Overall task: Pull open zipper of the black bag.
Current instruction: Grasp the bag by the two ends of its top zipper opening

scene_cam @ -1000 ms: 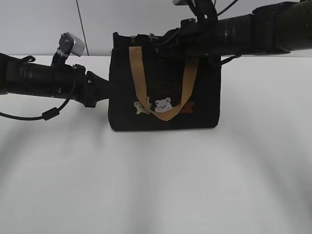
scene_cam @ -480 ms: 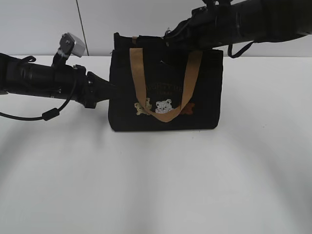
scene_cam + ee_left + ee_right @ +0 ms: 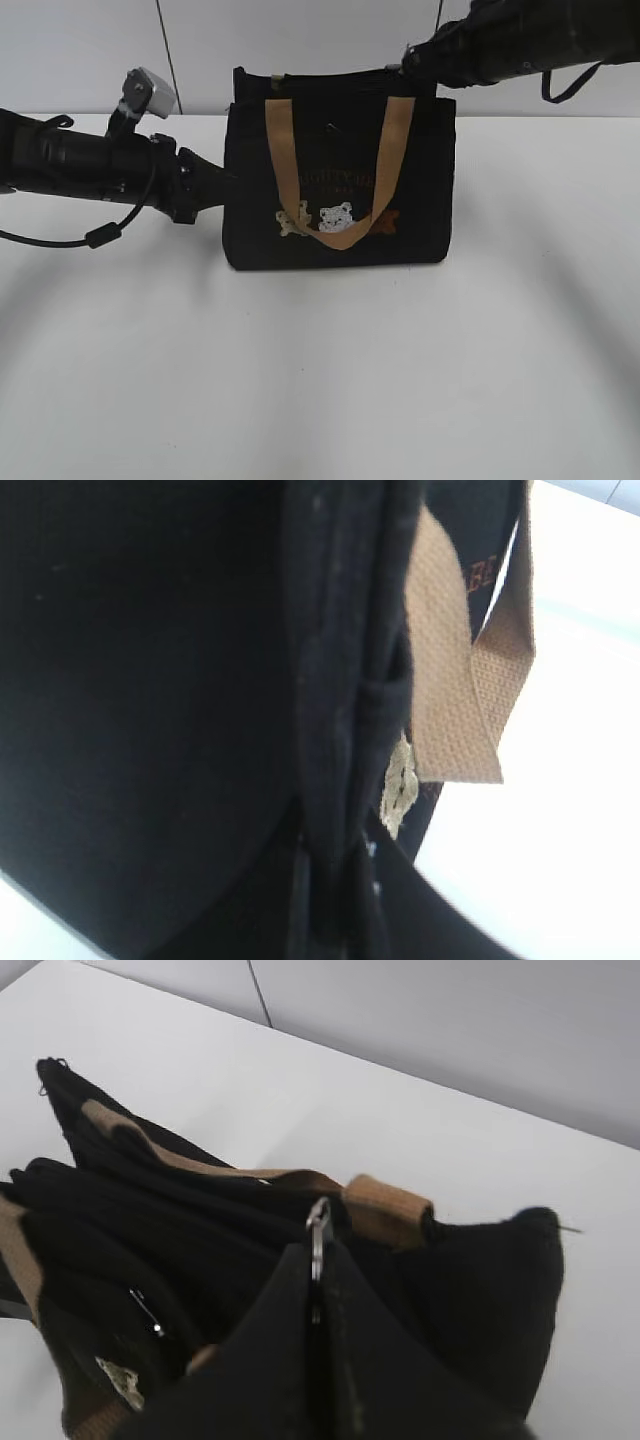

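left hand [image 3: 215, 187] against black bag [image 3: 338, 215] on table [image 3: 320, 370].

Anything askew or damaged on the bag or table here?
Nothing stands out. The black bag stands upright and intact on the white table; its front handle hangs flat. Right gripper pinches the zipper ring at the top.

Your exterior view looks down on the white table [image 3: 320, 380] from above object height, facing the front of the black bag [image 3: 338, 180] from a moderate distance. Your left wrist camera sits pressed close against the bag's side (dark fabric fills most of it), with a tan handle [image 3: 455, 680] at its right. Your right wrist camera looks down on the bag's top from close above, and all three views share the bag.
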You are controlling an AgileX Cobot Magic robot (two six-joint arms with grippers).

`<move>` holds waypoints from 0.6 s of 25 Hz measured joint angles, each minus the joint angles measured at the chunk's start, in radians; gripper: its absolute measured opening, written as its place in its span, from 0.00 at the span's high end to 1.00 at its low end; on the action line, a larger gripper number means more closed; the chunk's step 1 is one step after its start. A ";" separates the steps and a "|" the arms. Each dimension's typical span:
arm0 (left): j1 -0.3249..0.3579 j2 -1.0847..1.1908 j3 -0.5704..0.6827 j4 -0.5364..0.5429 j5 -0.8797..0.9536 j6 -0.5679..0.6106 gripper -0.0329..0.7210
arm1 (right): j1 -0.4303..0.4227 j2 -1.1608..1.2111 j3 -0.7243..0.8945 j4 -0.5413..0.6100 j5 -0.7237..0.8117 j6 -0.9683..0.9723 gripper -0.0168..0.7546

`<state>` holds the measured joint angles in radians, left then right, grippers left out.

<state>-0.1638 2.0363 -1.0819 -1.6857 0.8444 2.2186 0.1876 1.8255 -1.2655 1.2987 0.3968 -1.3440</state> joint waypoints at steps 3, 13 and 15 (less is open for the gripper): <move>0.000 0.000 0.000 0.002 0.000 0.000 0.91 | -0.050 0.000 0.000 -0.003 0.055 0.013 1.00; 0.000 0.000 0.000 0.007 0.000 -0.004 0.91 | -0.087 -0.004 0.000 -0.048 0.141 0.026 1.00; 0.000 0.000 0.000 0.008 -0.001 -0.058 0.91 | -0.087 -0.005 0.000 -0.049 0.159 0.026 0.97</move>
<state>-0.1638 2.0363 -1.0819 -1.6777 0.8430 2.1601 0.1009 1.8206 -1.2655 1.2501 0.5554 -1.3177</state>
